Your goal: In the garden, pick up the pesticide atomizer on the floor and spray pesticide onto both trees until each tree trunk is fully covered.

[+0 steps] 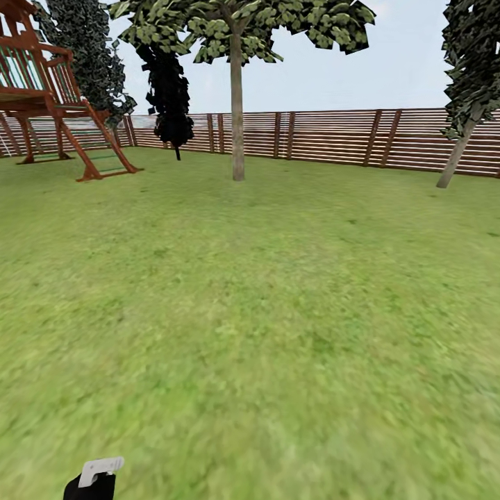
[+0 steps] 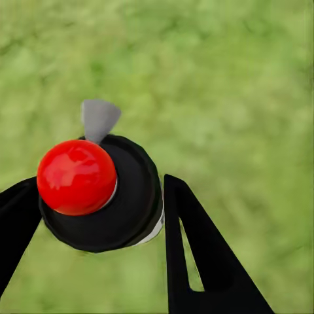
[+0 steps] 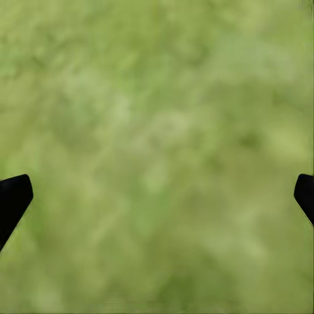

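Left claw [image 2: 98, 216] grips the pesticide atomizer [image 2: 104, 196], its black fingers [image 2: 203, 261] pressed to either side of the round black body. Seen close from the left wrist, the bottle has a glossy red ball top and a small grey nozzle tab; no writing is legible. From the head camera, just a dark corner with a pale tab shows at the near left edge, over the lawn [image 1: 278, 312]. Right claw [image 3: 157, 193] hangs released above grass. Far off stand several trees [image 1: 237, 104], the fence [image 1: 333, 135] and a wooden play tower [image 1: 48, 90].
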### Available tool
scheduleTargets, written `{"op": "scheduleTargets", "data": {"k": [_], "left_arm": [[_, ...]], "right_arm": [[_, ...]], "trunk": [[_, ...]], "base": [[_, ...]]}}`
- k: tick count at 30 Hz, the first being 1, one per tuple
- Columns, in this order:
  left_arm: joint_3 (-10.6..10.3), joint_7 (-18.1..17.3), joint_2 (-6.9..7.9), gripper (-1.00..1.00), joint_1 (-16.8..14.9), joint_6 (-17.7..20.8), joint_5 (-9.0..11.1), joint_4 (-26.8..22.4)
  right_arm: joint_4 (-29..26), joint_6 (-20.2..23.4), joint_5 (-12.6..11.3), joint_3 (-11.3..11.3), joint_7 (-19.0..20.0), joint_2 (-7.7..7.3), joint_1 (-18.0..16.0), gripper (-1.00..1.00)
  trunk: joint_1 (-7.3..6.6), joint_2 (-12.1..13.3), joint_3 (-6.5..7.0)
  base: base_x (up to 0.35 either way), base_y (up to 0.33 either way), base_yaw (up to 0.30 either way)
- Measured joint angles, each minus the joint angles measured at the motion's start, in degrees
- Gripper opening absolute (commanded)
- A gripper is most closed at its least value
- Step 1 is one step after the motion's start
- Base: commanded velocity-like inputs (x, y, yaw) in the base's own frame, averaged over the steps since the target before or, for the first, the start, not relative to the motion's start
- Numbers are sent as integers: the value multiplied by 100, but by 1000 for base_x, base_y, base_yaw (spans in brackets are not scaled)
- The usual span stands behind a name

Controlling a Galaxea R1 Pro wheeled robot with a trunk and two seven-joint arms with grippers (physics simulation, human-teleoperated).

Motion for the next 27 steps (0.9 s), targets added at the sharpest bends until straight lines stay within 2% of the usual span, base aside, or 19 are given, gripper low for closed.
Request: {"op": "scheduleTargets", "data": {"k": [5, 18, 23, 27], "left_arm": [[2, 0, -10, -100, 97, 0, 10, -17], [2, 0, -32, -100, 104, 0, 10, -9], [3, 0, -28, -100, 104, 0, 10, -10], [3, 0, -31, -100, 104, 0, 10, -9]], "right_arm": [[0, 0, -2, 0, 0, 0, 0, 100], [0, 0, -1, 0, 0, 0, 0, 100], [291, 8, 2, 5, -7, 25, 0, 100], [315, 12, -29, -16, -7, 26, 0, 100]], "trunk": [[0, 0, 0], [0, 0, 0], [0, 0, 0], [0, 0, 0]], "base": [[338, 0, 0], [338, 0, 0], [338, 0, 0], [338, 0, 0]]}}
